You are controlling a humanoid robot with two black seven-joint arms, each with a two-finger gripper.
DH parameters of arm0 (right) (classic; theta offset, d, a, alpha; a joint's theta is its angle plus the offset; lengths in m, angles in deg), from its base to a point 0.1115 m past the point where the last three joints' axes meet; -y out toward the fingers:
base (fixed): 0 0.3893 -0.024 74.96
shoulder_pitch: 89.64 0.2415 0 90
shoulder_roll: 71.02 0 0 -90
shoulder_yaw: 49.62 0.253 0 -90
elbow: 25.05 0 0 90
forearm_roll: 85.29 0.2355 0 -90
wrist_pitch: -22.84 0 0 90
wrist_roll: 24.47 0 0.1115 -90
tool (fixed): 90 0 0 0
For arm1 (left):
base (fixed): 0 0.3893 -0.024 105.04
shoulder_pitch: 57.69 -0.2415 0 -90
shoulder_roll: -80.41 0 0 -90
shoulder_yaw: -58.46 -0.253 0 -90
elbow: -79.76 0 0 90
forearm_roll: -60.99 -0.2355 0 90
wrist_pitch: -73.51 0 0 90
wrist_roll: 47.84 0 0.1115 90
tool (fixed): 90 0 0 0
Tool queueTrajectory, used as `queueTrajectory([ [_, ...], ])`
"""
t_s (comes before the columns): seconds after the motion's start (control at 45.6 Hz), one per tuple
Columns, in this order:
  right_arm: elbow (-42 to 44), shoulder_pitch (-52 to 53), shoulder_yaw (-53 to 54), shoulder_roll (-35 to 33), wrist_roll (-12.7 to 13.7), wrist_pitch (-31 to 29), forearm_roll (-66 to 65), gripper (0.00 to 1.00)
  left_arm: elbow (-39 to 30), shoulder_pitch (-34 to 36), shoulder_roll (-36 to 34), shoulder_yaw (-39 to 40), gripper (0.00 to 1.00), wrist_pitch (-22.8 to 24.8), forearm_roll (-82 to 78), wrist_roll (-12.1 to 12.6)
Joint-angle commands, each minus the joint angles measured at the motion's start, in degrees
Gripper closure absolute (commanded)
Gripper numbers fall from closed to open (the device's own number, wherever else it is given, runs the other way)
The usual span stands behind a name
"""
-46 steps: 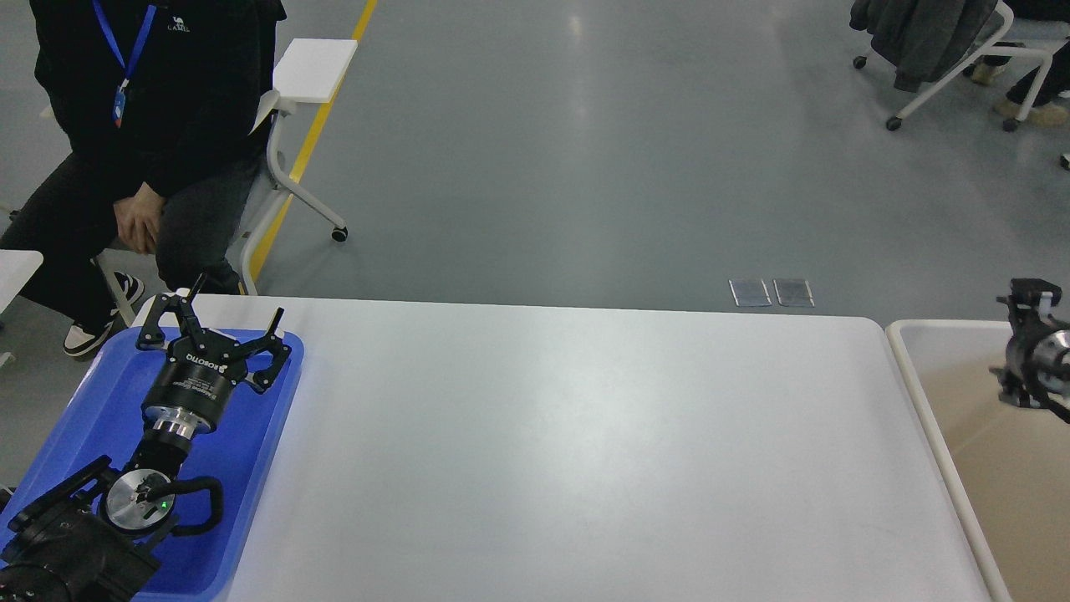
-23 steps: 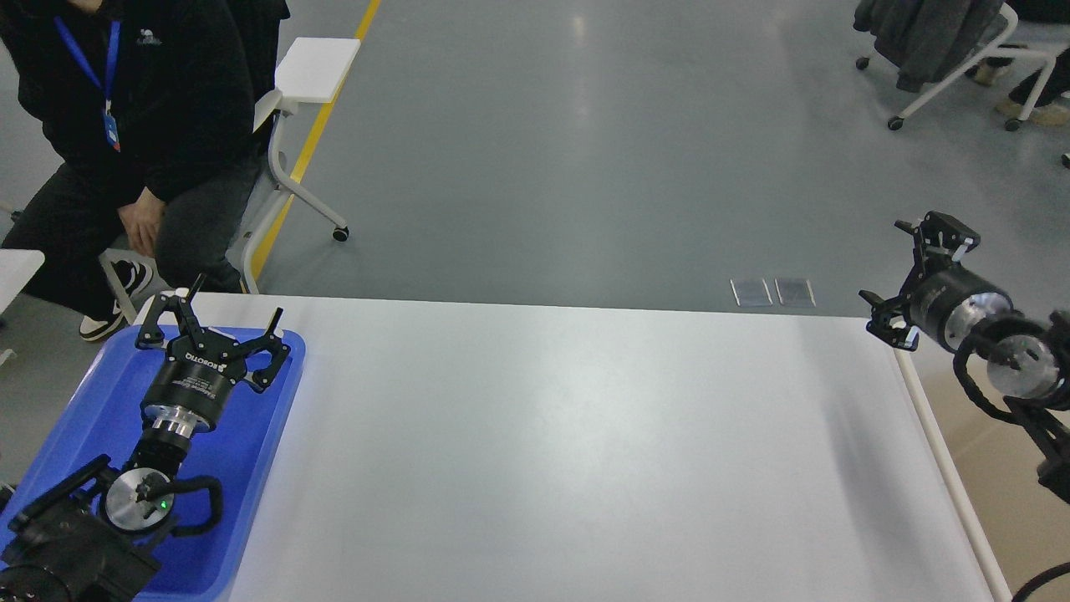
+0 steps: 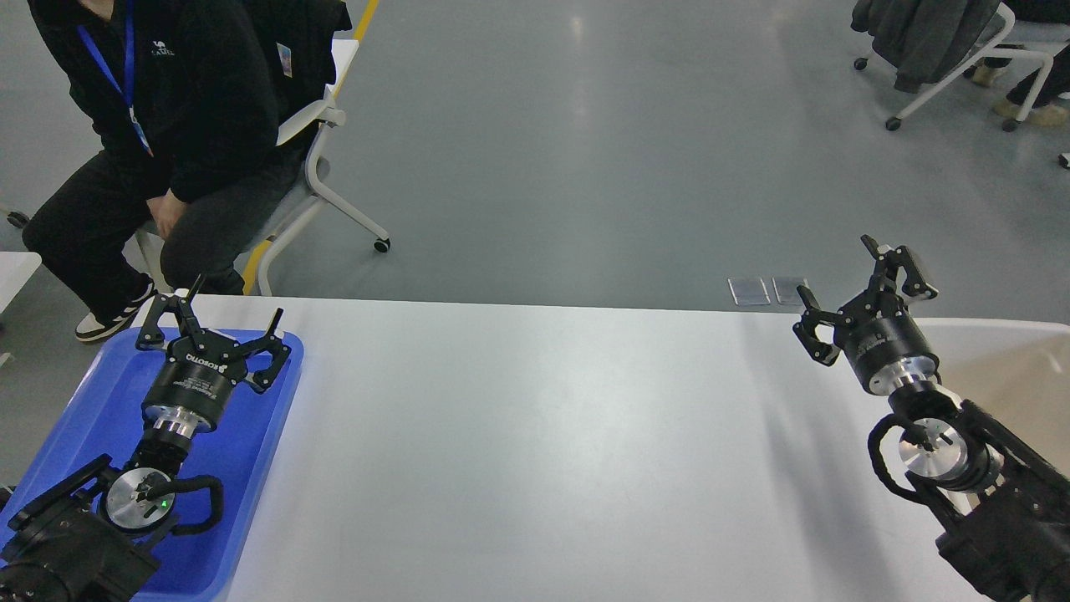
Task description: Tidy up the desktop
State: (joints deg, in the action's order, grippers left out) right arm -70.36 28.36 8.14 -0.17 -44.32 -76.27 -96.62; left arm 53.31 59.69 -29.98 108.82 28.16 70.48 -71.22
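The white desktop (image 3: 543, 443) fills the lower middle of the head view and nothing lies on its bare surface. My left gripper (image 3: 226, 313) is open and empty, held above the far end of the blue tray (image 3: 92, 401) at the desk's left edge. My right gripper (image 3: 853, 288) is open and empty, held above the desk's far right corner, beside the beige white-rimmed bin (image 3: 1011, 351).
A person in black (image 3: 159, 117) sits on a wheeled chair (image 3: 334, 192) just beyond the desk's far left corner. Another chair with a jacket (image 3: 936, 42) stands far right. Grey floor lies beyond the desk's far edge.
My right arm has swung left from over the bin to above the desk's far right corner. The person and the chair have shifted. My left arm has not moved.
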Motion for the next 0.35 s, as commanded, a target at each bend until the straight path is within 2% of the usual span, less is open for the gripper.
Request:
queueTrajectory([
  [0.0,0.1,-3.1,0.9,2.5,-4.1,-0.7,0.1,0.0,0.0,0.0,0.0,0.0,0.01,0.0,0.0,0.0],
  [0.329,-0.2,-5.2,2.4,2.6,-4.8,-0.6,2.5,0.0,0.0,0.0,0.0,0.0,0.01,0.0,0.0,0.0],
])
